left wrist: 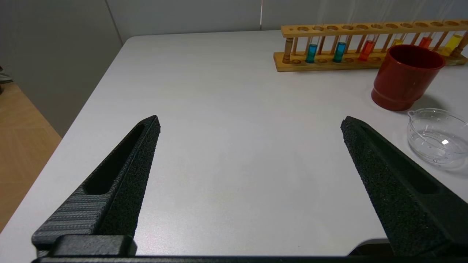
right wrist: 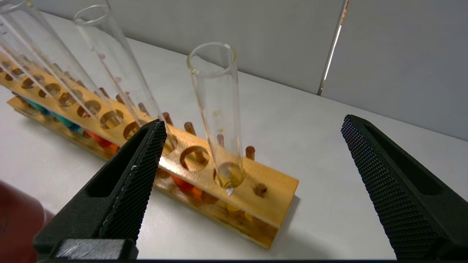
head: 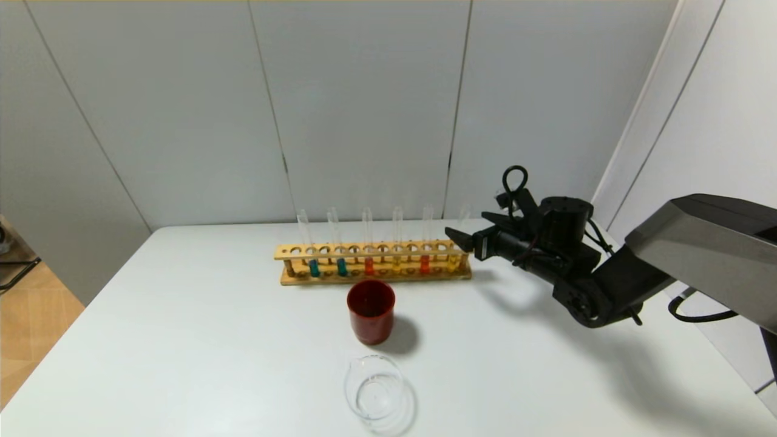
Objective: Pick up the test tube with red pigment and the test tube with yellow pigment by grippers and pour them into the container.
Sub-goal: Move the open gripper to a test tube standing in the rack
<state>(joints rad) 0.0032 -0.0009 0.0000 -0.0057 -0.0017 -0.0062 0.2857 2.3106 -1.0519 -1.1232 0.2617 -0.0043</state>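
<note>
Your right claw (head: 470, 229) gapes wide at the rack's (head: 373, 250) right end, centre frame, both its fingers in plain view; yellow tube (right wrist: 218, 113) between them, ungripped. Left claw (left wrist: 250, 124) wide too.

1. The rack (head: 373, 262) is pale varnished wood with a visible grain.
2. The tubes (right wrist: 216, 109) are thin, clear, glossy glass.
3. The cup (head: 371, 311) looks like smooth dark red plastic with a slight sheen.
4. The container (head: 374, 388) is clear, shiny glass.
5. The right gripper (right wrist: 252, 160) has matt black fingers (right wrist: 140, 175) with knurled, rough inner faces.
6. The table (head: 182, 334) is smooth, matt white.
</note>
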